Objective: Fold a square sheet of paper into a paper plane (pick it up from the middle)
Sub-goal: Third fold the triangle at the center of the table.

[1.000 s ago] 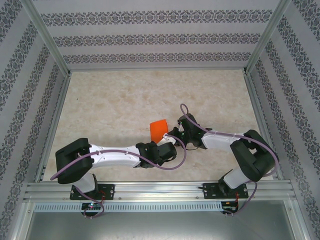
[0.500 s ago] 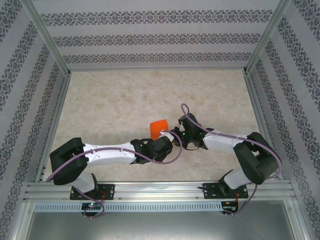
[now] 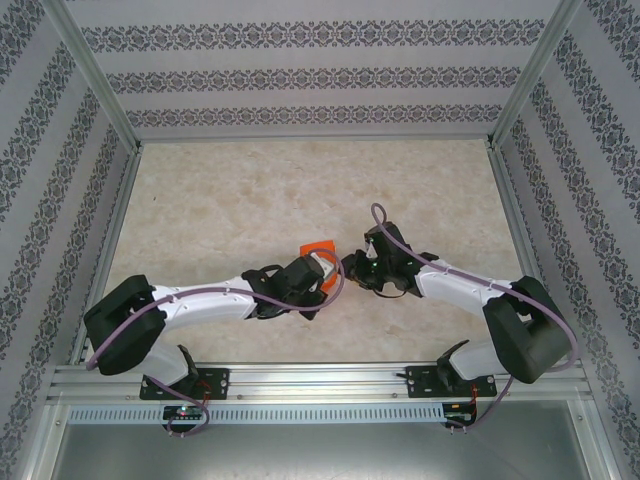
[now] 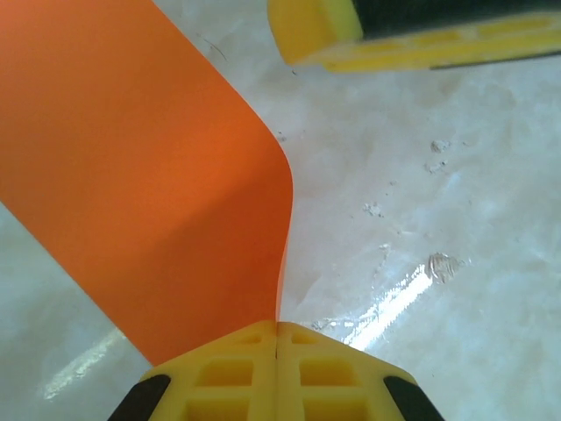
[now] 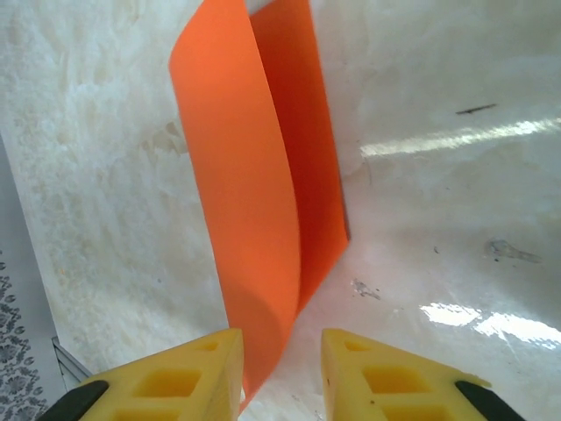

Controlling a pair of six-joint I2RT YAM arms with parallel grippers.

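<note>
Near the middle of the pale marbled tabletop [image 3: 230, 200], slightly toward its near edge, the two arms meet tip to tip around a thin bright orange sheet of paper [image 3: 316, 249]. The left gripper [image 3: 315, 272] reaches in from the left, and its wrist view shows its yellow jaws pressed flat together [image 4: 277, 338], with the orange sheet [image 4: 149, 175] coming straight out of the seam between them, so they are clamped on the paper's edge. From that pinch the sheet spreads away to the left and bends over in a soft, rounded curve along its right side, not a sharp crease. The right gripper [image 3: 350, 265] comes in from the right, just beside the paper; one of its yellow fingers [image 4: 394, 35] crosses the top of the left wrist view, above the bare tabletop [image 4: 456, 219]. Its own wrist view shows its jaws parted [image 5: 282, 338], with a strip of tabletop visible between them. The doubled sheet [image 5: 254, 175] stands just ahead of them as two layers, a lighter one in front and a darker one behind, and its lower end dips beside the left-hand finger [image 5: 188, 368] without being pinched. Whether the paper touches the tabletop [image 5: 438, 219] cannot be told. Patterned walls [image 3: 300, 75] enclose the work area.
</note>
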